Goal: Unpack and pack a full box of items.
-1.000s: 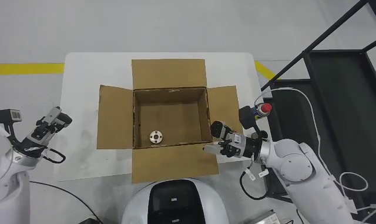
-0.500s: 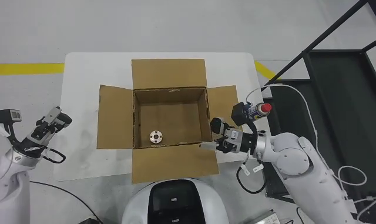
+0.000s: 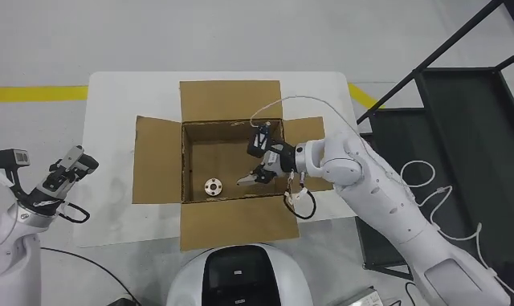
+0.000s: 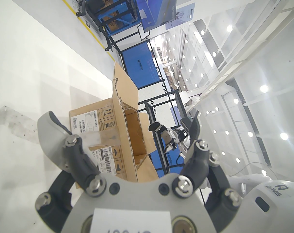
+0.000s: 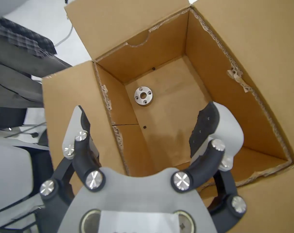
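Open cardboard box [image 3: 233,145] on the white table [image 3: 120,105], one metal disc inside, both grippers spread and holding nothing.

Nearest, at about the middle of the table's left edge, the left gripper [image 3: 71,165] [image 4: 122,120] hangs with its fingers wide apart, well apart from the box. The box stands at the middle of the table with all four flaps [image 3: 231,223] folded outward and flat. On its floor the metal disc [image 3: 214,185] [image 5: 143,95], round with a centre bore and small holes around it, lies flat just beside the near wall, toward the near-left corner. Farther in, the right gripper [image 3: 259,176] [image 5: 144,112] hangs over the right half of the opening, tips angled down into the box, jaws parted, apart from the disc and touching neither wall. The torn top edges of the walls show along the rim.
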Robot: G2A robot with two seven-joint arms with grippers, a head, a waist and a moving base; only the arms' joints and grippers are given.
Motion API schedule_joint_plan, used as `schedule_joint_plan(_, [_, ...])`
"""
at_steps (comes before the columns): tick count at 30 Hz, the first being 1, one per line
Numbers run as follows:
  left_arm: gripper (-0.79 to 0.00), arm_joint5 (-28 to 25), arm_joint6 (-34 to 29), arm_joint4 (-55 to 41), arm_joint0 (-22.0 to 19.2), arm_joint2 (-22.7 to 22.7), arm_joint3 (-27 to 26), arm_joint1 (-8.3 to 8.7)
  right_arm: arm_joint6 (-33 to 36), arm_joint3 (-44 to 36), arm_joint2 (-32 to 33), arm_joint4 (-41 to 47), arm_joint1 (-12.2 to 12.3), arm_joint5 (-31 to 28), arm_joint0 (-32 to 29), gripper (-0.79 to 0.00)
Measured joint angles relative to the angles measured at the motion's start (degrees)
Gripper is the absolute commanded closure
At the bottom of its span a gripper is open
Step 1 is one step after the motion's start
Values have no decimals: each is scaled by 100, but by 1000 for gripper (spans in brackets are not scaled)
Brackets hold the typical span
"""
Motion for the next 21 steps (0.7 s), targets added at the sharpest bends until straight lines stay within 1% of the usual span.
schedule_joint_plan(2, [-785,0,0,0,0,0,0,0,-108,76,-68,-126,-18,-26,59,-785])
schedule_joint_plan(12, [-785,0,0,0,0,0,0,0,-86,64,-56,-96,-15,-18,49,-785])
schedule_joint_plan(15, [-785,5,7,6,0,2,-4,0,-245,14,-110,-158,-31,-111,60,-785])
schedule_joint_plan(18, [-785,64,140,248,14,66,-102,0,-145,241,-415,-692,-101,-370,408,-785])
schedule_joint_plan(19, [-785,64,165,344,23,103,-147,1,-67,408,-616,-900,-161,-498,625,-785])
schedule_joint_plan(21, [-785,52,168,408,46,151,-202,2,-166,764,-949,-1049,-284,-697,966,-785])
